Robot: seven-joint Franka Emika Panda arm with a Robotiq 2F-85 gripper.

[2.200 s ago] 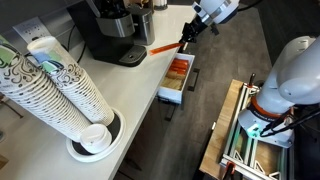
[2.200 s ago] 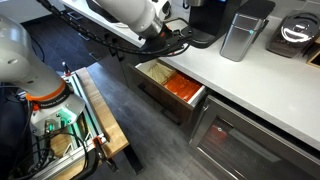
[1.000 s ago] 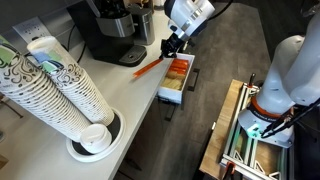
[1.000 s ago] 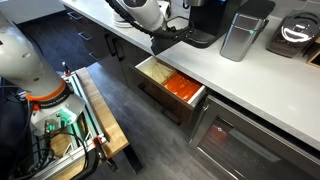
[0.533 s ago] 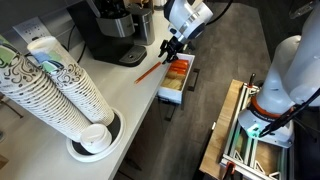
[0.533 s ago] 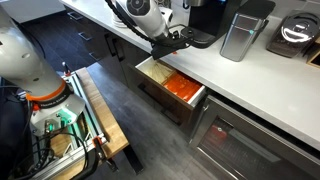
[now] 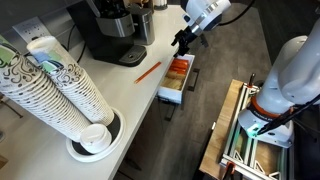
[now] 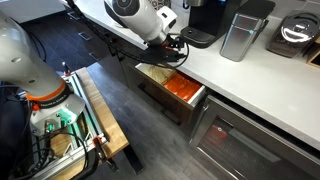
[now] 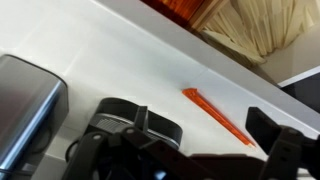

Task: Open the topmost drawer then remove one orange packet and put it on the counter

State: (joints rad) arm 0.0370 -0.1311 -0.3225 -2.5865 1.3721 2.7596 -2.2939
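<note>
Exterior view: the topmost drawer [image 7: 170, 96] stands pulled out from under the bench [image 7: 130, 92], its white inside showing and a row of spare orange packets [image 7: 177, 68] lying in it. One orange packet [image 7: 148, 71] lies flat on the bench, just beside the drawer and close to the bench edge. My pincer [image 7: 184, 41] hangs in the air above the back of the drawer, apart from that packet, its fingers spread and holding nothing.

In an exterior view from across the room, my pincer [image 8: 174, 48] sits over the bench edge just above the drawer. My arm covers the bench beside the drawer, so I cannot make out the single packet there. The drawer is open, with orange packets filling its near half.

Wrist view: my two dark fingers [image 9: 288, 145] stand wide apart at the bottom edge, with nothing between them. The orange packet lies slantwise on the white bench, between my fingers and the drawer at the top edge, touching neither.
</note>
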